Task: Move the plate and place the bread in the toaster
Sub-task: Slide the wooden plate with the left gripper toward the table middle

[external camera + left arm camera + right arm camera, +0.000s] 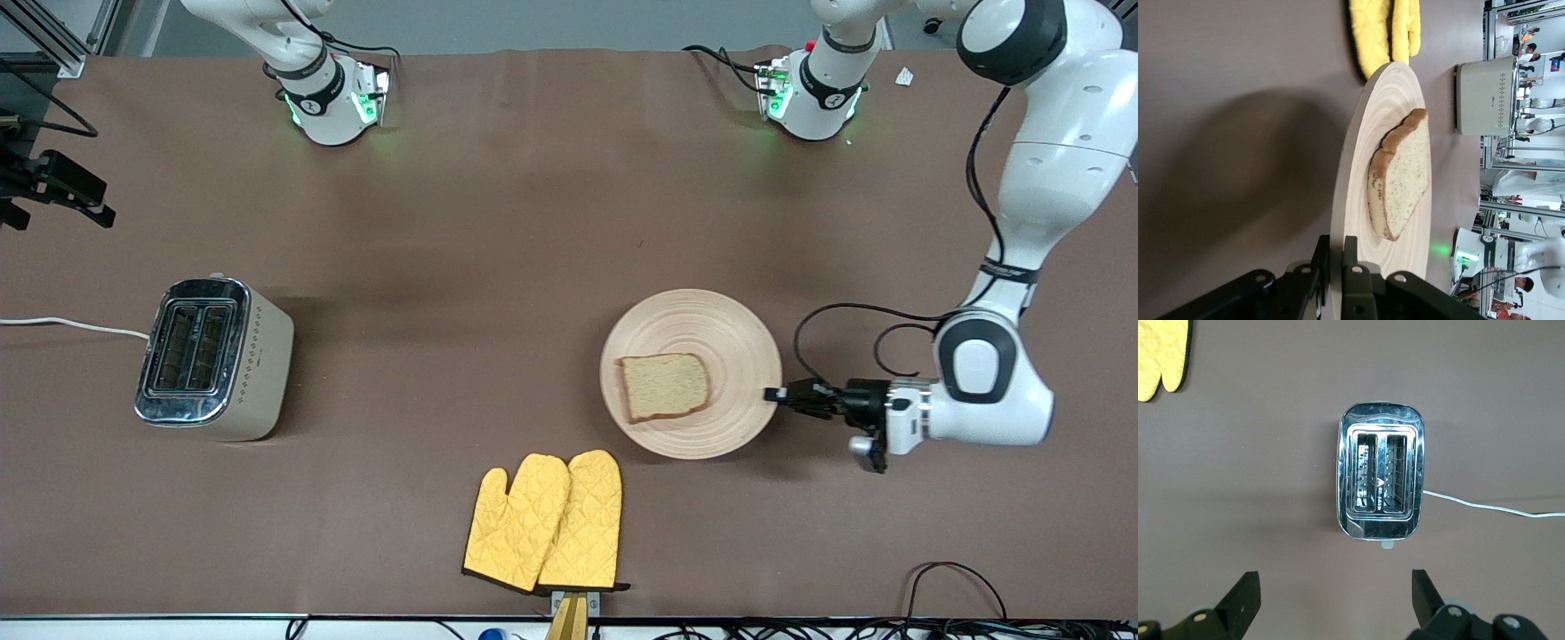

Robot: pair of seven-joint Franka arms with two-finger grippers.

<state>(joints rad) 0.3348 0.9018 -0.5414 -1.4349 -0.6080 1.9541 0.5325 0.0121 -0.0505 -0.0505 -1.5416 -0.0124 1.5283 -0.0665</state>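
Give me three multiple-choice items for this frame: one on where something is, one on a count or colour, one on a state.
1. Where is the bread?
A. in the toaster
B. on the plate
C. on the mitts

2. How many slots does the toaster have?
A. one
B. two
C. four

3. What is the left gripper doing?
A. closed on the plate's rim
B. holding the bread
C. open over the toaster

Answers:
1. B: the slice lies flat on the plate, which sits toward the left arm's end of the table.
2. B: the right wrist view shows two slots side by side, both empty.
3. A: the left wrist view shows its fingers pinching the rim; the open right gripper is the one over the toaster.
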